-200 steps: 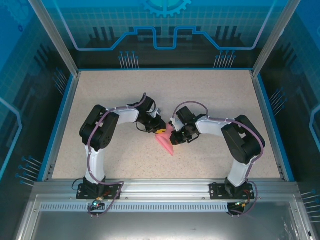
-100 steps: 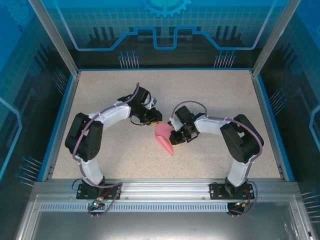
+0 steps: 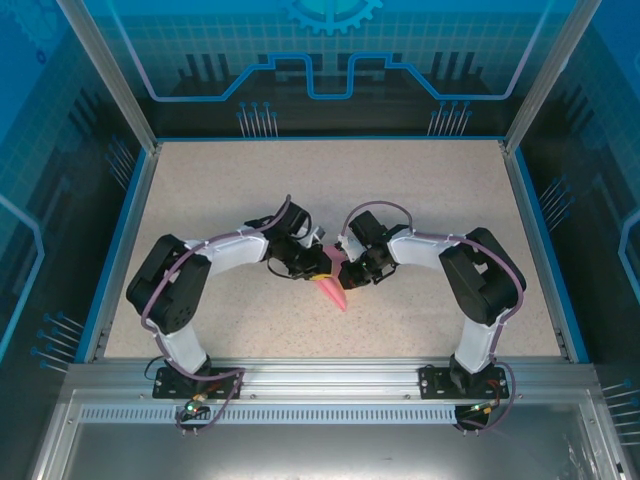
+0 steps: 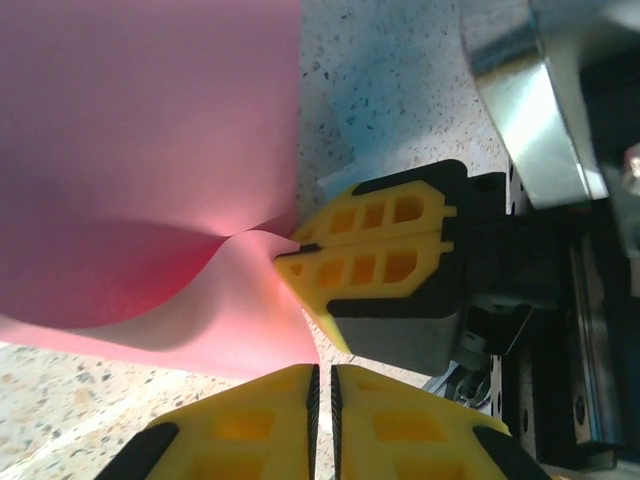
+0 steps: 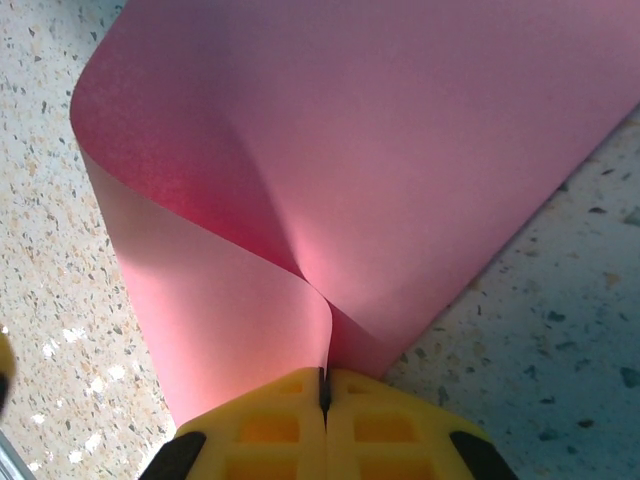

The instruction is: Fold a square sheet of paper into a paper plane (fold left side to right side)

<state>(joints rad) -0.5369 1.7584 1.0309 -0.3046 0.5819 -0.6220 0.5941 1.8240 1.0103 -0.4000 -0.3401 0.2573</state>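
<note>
Your left arm has swung back to the square sheet of paper mid-counter. The left fingers are closed at its edge, grip uncertain. The right fingers pinch the curled sheet. It is not creased yet, so the fold is unfinished.

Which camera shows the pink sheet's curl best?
Right wrist: the pink sheet curls over, its edge pinched in the shut right end effector. Left wrist catches one side; top external shows a small pink tip.
</note>
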